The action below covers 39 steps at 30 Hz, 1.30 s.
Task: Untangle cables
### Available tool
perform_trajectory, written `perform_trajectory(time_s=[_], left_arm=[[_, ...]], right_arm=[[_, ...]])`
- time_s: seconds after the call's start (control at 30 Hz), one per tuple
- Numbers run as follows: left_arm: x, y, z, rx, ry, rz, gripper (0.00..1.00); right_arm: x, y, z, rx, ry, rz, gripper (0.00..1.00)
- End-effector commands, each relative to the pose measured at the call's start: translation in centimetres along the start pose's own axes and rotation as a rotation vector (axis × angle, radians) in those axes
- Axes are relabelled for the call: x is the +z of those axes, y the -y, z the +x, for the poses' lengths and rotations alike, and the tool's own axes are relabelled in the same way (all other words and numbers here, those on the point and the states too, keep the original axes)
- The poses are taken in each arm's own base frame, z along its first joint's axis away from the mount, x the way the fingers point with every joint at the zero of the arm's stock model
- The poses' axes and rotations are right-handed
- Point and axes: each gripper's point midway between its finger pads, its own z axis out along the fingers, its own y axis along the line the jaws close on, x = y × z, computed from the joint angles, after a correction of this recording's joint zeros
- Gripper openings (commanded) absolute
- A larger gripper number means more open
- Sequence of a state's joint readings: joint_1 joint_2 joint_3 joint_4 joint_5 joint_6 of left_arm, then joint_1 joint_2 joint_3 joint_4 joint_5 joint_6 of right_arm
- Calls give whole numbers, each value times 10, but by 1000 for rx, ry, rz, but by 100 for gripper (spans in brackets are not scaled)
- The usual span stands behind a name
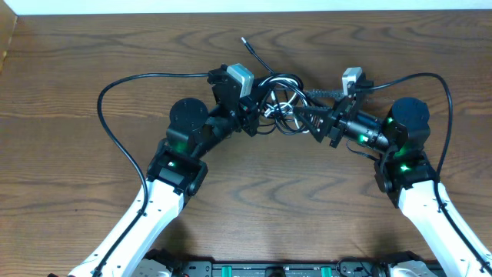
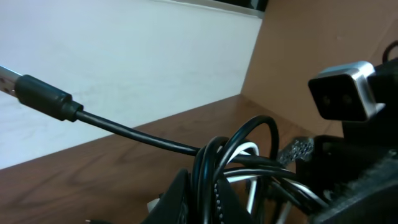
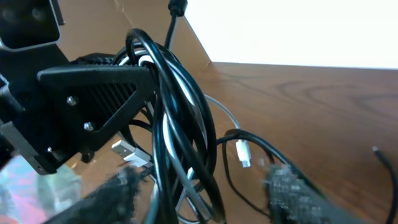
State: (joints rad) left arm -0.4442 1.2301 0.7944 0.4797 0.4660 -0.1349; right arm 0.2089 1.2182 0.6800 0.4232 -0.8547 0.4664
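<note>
The brown wooden table (image 1: 254, 208) fills the overhead view. On it the left arm (image 1: 165, 188) comes in from 7 o'clock and the right arm (image 1: 419, 192) from 5 o'clock, and they meet near the middle, slightly toward 12 o'clock. Between them lie the cables (image 1: 278, 98), several thin black cords wound into tight overlapping loops with a white cord (image 3: 227, 118) threaded through them. The left gripper (image 1: 254, 115) sits at the knot's 9 o'clock. In its own wrist view two dark fingers (image 2: 178, 198) stand close together with the black loops rising between them, so it looks clamped on the cables. The right wrist view agrees, showing the loops draped against one ribbed triangular finger. The right gripper (image 1: 301, 117) is at the knot's 4 o'clock. Its two blurred, textured fingertips (image 3: 289, 186) stand well apart at the bottom of its own view, with strands of the bundle hanging in the gap and neither pad pressed on them. One black strand leaves the knot toward 11 o'clock and ends in a black plug (image 1: 246, 43) up in the air, well apart from the loops. A small white plug (image 3: 244, 154) hangs in the air at the knot's 4 o'clock in the right wrist view. A flat metal plug (image 3: 126, 151) shows just below the left gripper's finger.
</note>
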Motion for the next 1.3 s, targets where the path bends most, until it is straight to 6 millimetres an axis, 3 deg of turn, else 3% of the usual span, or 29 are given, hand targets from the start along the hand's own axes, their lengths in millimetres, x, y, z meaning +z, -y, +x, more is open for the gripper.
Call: perform_trajectory(time_s=[0.0,0.1,0.3,0.6,0.83,0.97,1.17,1.2,1.27], left_arm=[[-3,10,-11,-1,18,40,8],[-2,2,-8,5,9,-4,8],[-4,-22,-13,4,36,-140,8],[-23,-79,-10,-22,54,-486,8],[-73,-138,20,-301,95,-924,8],[-90,-148,28,-404,147,-1035,8],[-88,-147,28,-428,157,-1024,8],[-86,-146,28,-432,150,-1008,8],[-77,-140,30,-427,118,-952,8]], right_arm=[[-1,2,-8,-18,19,17,48],[-1,2,-8,-18,19,17,26],[-1,2,-8,-17,18,17,1],[-1,3,-4,-20,3,20,1],[-1,7,-6,-19,15,44,1],[-1,11,-8,-9,26,65,1],[-5,38,-9,123,69,209,1],[-6,41,-9,137,71,229,5],[-7,48,-6,151,70,262,25]])
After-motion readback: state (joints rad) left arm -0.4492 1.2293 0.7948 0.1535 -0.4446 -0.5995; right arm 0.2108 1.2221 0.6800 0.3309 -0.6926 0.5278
